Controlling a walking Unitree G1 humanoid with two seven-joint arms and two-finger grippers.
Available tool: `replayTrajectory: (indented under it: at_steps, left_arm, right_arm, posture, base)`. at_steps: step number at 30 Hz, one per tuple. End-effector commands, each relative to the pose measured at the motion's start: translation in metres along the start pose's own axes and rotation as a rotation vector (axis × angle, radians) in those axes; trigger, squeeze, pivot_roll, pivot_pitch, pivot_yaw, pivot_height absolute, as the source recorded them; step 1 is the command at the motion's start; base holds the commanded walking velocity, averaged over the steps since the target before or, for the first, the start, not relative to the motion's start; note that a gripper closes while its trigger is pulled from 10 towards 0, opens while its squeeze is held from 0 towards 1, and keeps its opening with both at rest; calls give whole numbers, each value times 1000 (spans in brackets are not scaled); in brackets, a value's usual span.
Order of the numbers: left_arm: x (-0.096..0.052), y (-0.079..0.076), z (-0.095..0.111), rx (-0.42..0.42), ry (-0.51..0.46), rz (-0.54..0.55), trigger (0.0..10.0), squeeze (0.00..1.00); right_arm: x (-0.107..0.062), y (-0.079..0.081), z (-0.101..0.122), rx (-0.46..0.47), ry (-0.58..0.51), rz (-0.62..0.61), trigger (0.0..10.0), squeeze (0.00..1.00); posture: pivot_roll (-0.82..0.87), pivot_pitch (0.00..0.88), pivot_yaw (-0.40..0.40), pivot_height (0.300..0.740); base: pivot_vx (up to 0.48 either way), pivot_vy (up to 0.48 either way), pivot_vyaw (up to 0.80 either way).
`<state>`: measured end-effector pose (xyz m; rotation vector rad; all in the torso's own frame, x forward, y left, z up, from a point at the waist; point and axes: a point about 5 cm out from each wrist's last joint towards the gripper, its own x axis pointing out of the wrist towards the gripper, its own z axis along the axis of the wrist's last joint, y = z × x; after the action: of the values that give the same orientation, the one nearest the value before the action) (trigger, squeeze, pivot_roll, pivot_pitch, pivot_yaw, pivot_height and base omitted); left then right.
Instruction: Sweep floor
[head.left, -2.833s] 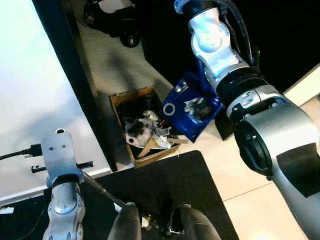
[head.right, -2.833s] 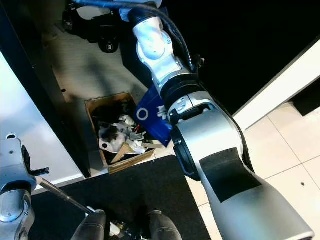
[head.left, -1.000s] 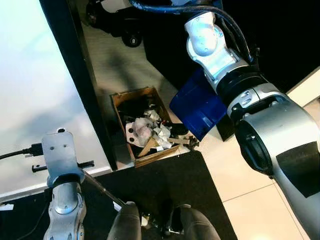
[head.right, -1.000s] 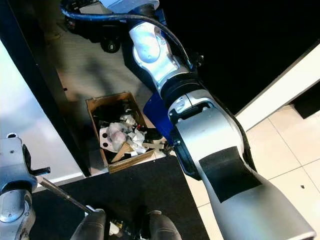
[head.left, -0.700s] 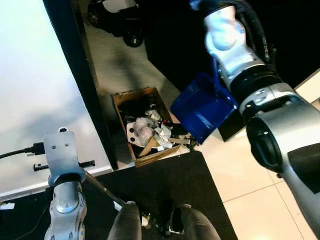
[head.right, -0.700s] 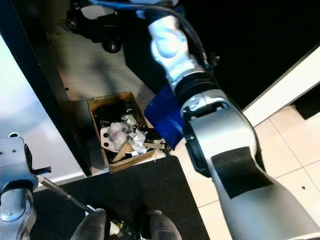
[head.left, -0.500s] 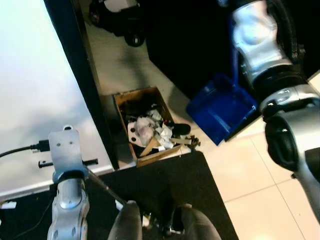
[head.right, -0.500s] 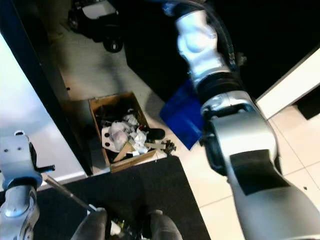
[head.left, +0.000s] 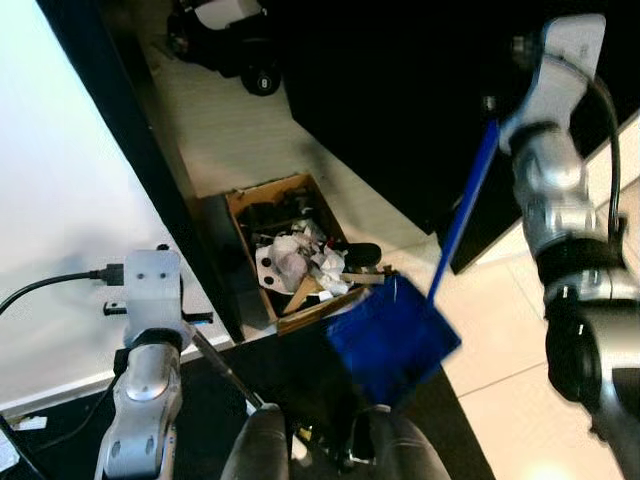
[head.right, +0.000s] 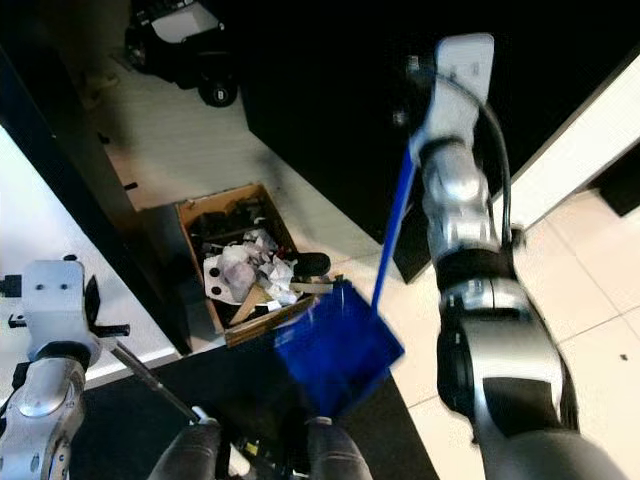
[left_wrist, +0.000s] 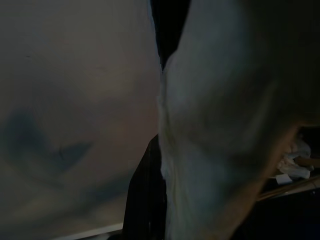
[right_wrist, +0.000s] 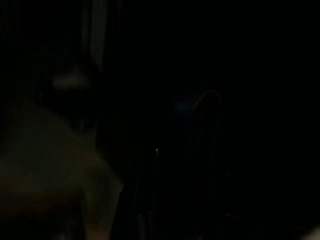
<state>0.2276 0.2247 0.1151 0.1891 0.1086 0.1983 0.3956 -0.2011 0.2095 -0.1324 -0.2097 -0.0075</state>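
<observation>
You're in an indoor room, home or office, can't tell which: pale tiled floor (head.left: 500, 400), black mat (head.left: 200, 400) at the robot's feet, white wall panel (head.left: 60, 200) with dark upright frame (head.left: 150, 170), cardboard box (head.left: 285, 190) full of crumpled paper waste, black wheeled base (head.left: 225, 35) farther back.

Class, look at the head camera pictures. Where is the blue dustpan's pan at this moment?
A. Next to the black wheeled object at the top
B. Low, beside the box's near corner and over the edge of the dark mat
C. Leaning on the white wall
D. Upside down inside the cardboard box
B: the blue dustpan hangs by its long handle just past the near corner of the cardboard box, over the dark mat.
</observation>
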Motion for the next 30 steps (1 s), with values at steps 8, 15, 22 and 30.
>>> replayTrajectory:
  at_steps: [8, 15, 22, 30]
  left_arm:
    - [-2, 9, -11, -3, 48, -17, 10000, 0]
    - [-3, 6, -14, -4, 56, -29, 10000, 0]
    - [-4, 4, -17, -3, 64, -38, 10000, 0]
    - [-5, 2, -19, 6, 71, -47, 10000, 0]
  right_arm:
    - [-21, 14, -26, 28, 93, 41, 10000, 0]
    - [-39, 25, -53, 63, 122, 7, 10000, 0]
    - [-48, 48, -55, -27, 94, 186, 10000, 0]
    - [-70, 63, -85, -141, 281, 399, 10000, 0]
  posture:
    - [197, 147, -92, 740]
    - [207, 145, -92, 740]
    - [204, 143, -93, 740]
    - [197, 148, -95, 740]
  base:
    - [0, 0, 0]
    - [0, 0, 0]
    - [0, 0, 0]
    - [0, 0, 0]
